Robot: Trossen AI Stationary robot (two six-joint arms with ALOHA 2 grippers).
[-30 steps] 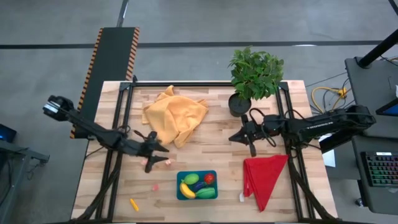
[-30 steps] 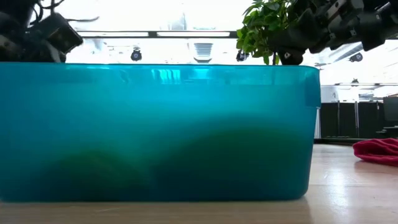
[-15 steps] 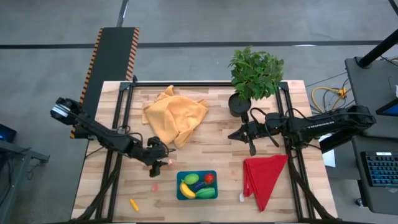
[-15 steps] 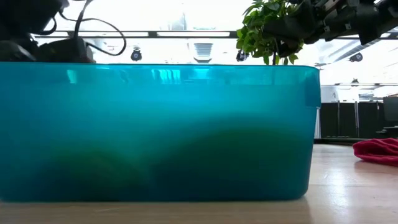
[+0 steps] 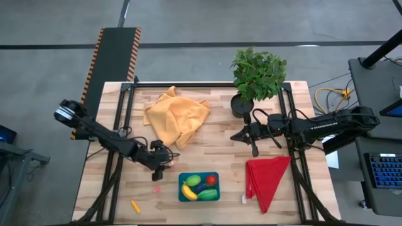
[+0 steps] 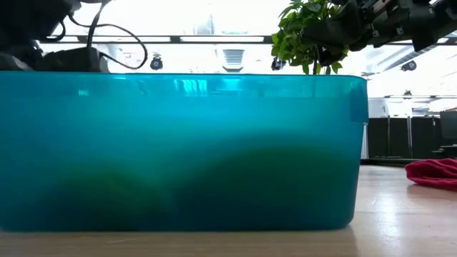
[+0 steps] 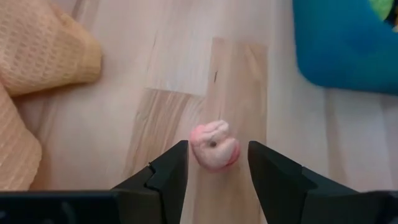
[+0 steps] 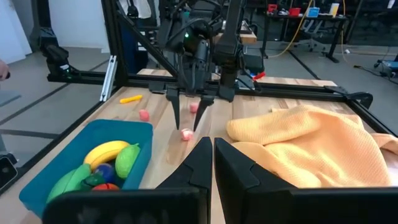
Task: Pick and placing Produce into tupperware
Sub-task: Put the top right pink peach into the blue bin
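My left gripper is open and low over the table, just left of the tupperware. Its fingers stand on either side of a small pink bit that lies on the wood, without touching it. The right wrist view shows this gripper above the pink bit. The teal tupperware holds a yellow banana, green pieces, a red tomato and a dark eggplant. A second pink bit and an orange carrot lie on the table. My right gripper is shut and waits near the plant pot.
A crumpled orange cloth lies at the far middle. A red cloth lies near the right edge. A leafy potted plant stands at the far right. The tupperware wall fills the low view. Bare wood lies at the near left.
My left gripper has come down over the pink bit, which now sits between its fingers. The pink bit has stayed where it was.
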